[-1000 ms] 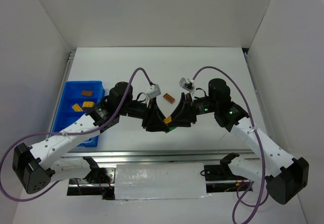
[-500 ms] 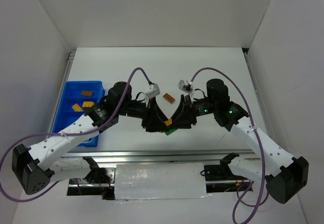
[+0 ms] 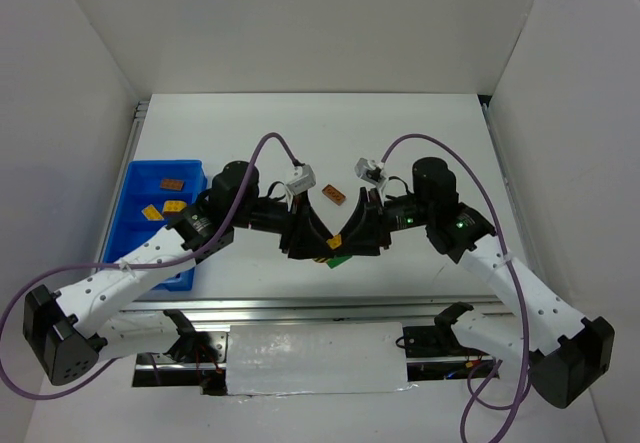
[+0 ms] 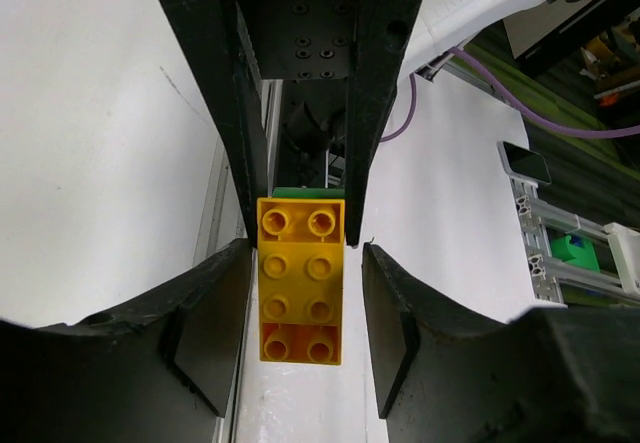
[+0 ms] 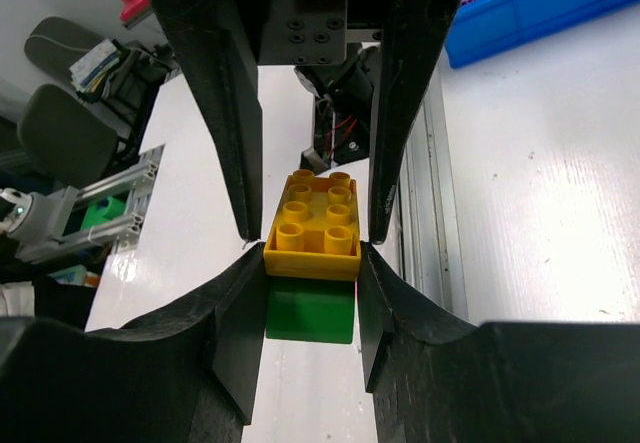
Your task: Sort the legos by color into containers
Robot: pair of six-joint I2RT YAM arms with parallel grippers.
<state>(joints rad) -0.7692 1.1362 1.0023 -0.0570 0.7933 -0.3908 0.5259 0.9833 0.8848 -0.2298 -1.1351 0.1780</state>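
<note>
A yellow lego (image 3: 331, 240) sits stacked on a green lego (image 3: 338, 259) between both grippers, near the table's front middle. My right gripper (image 5: 312, 253) is shut on the yellow lego (image 5: 314, 225), with the green lego (image 5: 311, 311) under it. My left gripper (image 4: 305, 248) is open, its jaws standing on either side of the yellow lego's (image 4: 300, 278) other end with small gaps. In the top view the left gripper (image 3: 322, 243) and the right gripper (image 3: 336, 246) meet tip to tip. The blue tray (image 3: 135, 225) lies at the left.
A brown-orange lego (image 3: 335, 195) lies on the table just behind the grippers. The tray holds a brown-orange lego (image 3: 173, 182) and yellow legos (image 3: 152, 211). The tray also shows in the right wrist view (image 5: 540, 8). White walls enclose the table.
The green lego now shows more below the yellow one in the top view. Both grippers stay together at the same spot; the right arm has shifted slightly.
</note>
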